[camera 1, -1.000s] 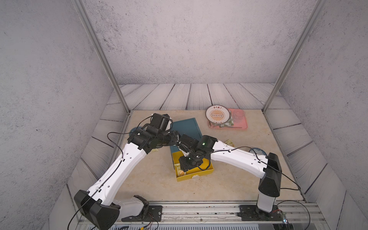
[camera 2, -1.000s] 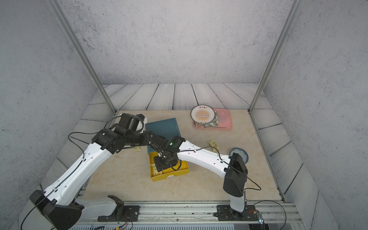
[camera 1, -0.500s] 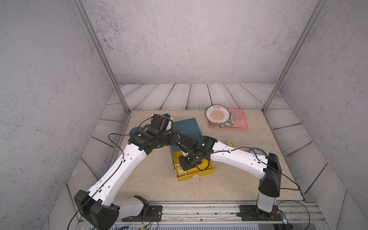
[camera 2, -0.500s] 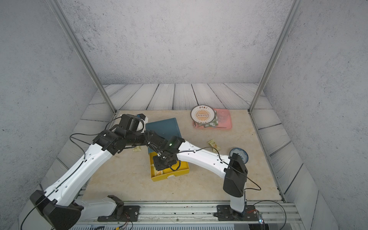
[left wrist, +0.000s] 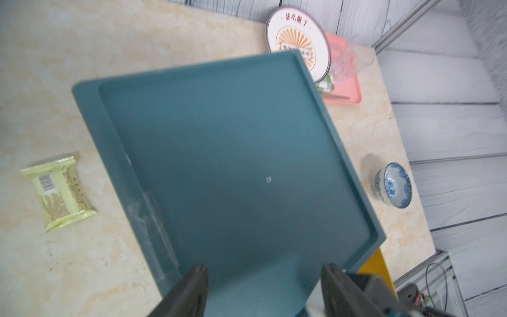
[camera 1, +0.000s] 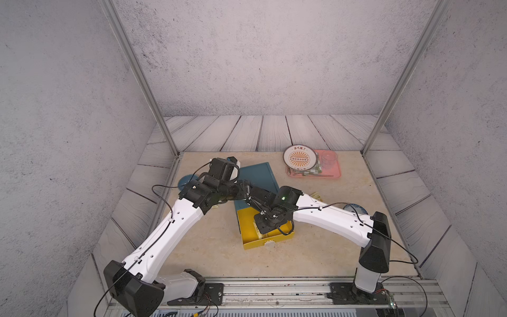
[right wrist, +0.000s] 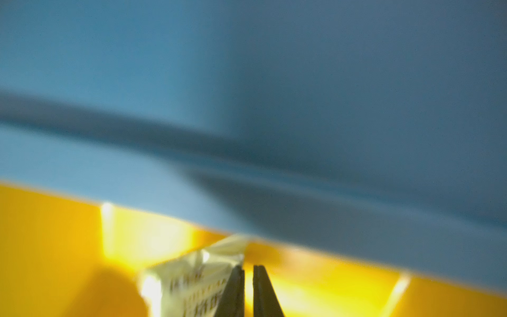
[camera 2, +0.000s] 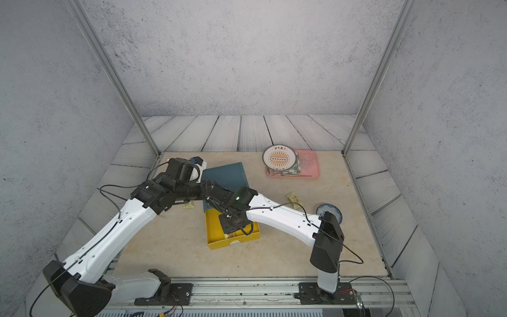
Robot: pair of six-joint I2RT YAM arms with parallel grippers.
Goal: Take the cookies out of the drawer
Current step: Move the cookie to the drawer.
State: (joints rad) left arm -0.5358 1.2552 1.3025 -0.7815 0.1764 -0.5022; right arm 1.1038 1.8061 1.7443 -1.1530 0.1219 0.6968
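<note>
Cookies are partly out already: one pale yellow packet lies on the worktop toward its left edge, just beside the teal cabinet. A 2nd packet lies toward the right edge, near the blue bowl. We see at least a 3rd packet inside the yellow drawer, which is pulled out toward the front edge.

The change in the last sec.: the right gripper, reaching down into the drawer, brings its jaws almost together, w/ only a thin slit left. The 3rd packet sits against the outer side of one finger. Whether a wrapper edge is nipped we cannot tell, the view is too blurred.

The left gripper stays spread wide above the cabinet top, holding nothing.

We judge the pick attempted but not confirmed. If nothing rises w/ the lift, a re-grasp is needed.
</note>
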